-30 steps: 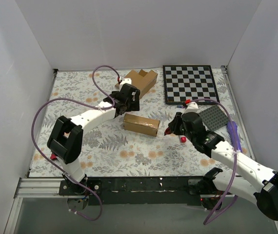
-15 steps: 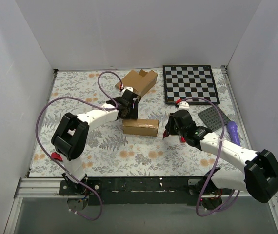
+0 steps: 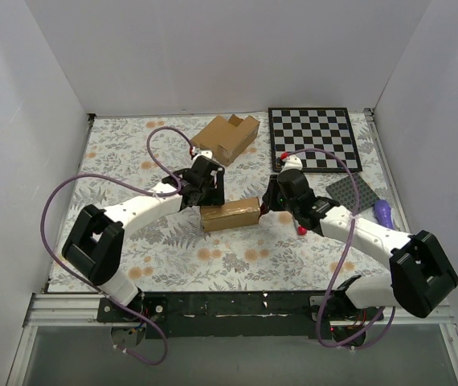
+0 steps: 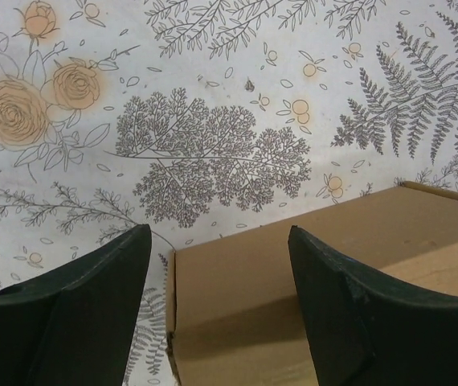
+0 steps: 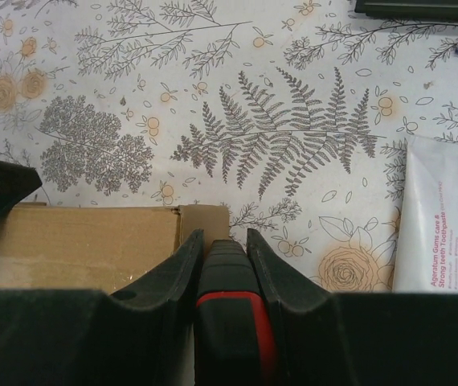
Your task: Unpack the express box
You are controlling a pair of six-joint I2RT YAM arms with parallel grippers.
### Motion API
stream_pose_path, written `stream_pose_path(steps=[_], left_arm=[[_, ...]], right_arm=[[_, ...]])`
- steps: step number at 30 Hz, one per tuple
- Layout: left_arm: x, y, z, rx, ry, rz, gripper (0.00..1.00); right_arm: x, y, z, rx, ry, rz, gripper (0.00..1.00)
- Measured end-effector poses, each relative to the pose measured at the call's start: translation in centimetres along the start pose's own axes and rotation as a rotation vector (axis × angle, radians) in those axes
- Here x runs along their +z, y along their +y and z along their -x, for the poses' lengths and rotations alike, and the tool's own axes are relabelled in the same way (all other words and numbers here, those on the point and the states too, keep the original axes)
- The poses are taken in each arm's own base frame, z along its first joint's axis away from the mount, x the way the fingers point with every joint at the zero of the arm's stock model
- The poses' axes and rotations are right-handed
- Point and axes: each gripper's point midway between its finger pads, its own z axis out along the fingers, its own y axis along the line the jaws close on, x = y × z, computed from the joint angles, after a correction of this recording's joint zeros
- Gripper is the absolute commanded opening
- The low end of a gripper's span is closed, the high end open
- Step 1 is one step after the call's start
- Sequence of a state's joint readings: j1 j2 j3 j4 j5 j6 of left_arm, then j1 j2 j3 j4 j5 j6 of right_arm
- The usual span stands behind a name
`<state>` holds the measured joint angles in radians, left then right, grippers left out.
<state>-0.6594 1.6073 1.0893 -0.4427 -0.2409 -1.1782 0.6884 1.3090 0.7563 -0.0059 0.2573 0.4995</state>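
The express box (image 3: 229,215) is a small flat brown carton lying on the floral cloth at the table's middle. My left gripper (image 3: 199,193) hangs over its left end. In the left wrist view the jaws of the left gripper (image 4: 218,241) stand open, with the corner of the express box (image 4: 293,297) between them and not pinched. My right gripper (image 3: 271,201) is at the box's right end. The right gripper (image 5: 223,237) is shut on a black and red tool (image 5: 229,314), whose tip sits against the end flap of the express box (image 5: 76,241).
A larger open cardboard box (image 3: 226,137) stands at the back, with a chessboard (image 3: 313,138) to its right. A grey studded plate (image 3: 349,193) and a purple object (image 3: 383,213) lie at the right. A white toothpaste tube (image 5: 438,217) lies right of the tool.
The left gripper came down toward the box's left end and its jaws narrowed a little. The right arm swung left with the tool to the box's right end. The box turned slightly.
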Motion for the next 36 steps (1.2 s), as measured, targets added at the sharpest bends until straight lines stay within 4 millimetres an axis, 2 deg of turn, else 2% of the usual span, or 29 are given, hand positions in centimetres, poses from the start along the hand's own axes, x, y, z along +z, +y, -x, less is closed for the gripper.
stream_pose_path(steps=[3,7,9,11,14,18,20,21,24,29,33,36], left_arm=[[-1.0,0.4,0.4,-0.015,-0.027,0.014,0.77],[-3.6,0.0,2.8,-0.015,-0.118,-0.028,0.82],[-5.2,-1.3,4.4,0.005,-0.179,-0.117,0.84],[-7.0,-3.4,5.1,0.061,-0.217,-0.259,0.85],[-8.8,-5.8,4.0,0.189,-0.230,-0.443,0.86],[-8.2,-6.5,1.2,0.341,-0.181,-0.538,0.85],[-7.8,-6.6,0.6,0.376,-0.162,-0.547,0.83],[-7.6,-6.6,0.5,0.385,-0.158,-0.548,0.80],[-7.4,-6.9,0.8,0.377,-0.157,-0.546,0.77],[-8.2,-7.8,2.4,0.317,-0.191,-0.567,0.80],[-8.6,-7.8,2.1,0.280,-0.193,-0.582,0.79],[-8.8,-7.6,1.4,0.232,-0.174,-0.581,0.74]], right_arm=[[-0.1,-0.2,0.3,-0.004,-0.006,-0.013,0.01],[-1.6,-1.2,1.0,-0.011,-0.030,-0.058,0.01],[-3.0,-1.3,2.2,-0.005,-0.074,-0.057,0.01],[-4.4,-1.1,3.5,0.008,-0.126,-0.042,0.01],[-6.2,-0.9,4.9,0.028,-0.192,-0.015,0.01],[-6.9,-1.1,4.6,0.035,-0.200,-0.005,0.01],[-6.8,-1.2,4.0,0.034,-0.186,-0.002,0.01],[-6.8,-1.3,3.8,0.034,-0.182,-0.001,0.01],[-6.9,-1.5,3.0,0.034,-0.170,0.002,0.01],[-7.2,-1.7,2.7,0.038,-0.171,0.005,0.01],[-7.5,-1.5,3.1,0.058,-0.198,0.025,0.01],[-7.6,-1.1,3.3,0.076,-0.209,0.042,0.01]])
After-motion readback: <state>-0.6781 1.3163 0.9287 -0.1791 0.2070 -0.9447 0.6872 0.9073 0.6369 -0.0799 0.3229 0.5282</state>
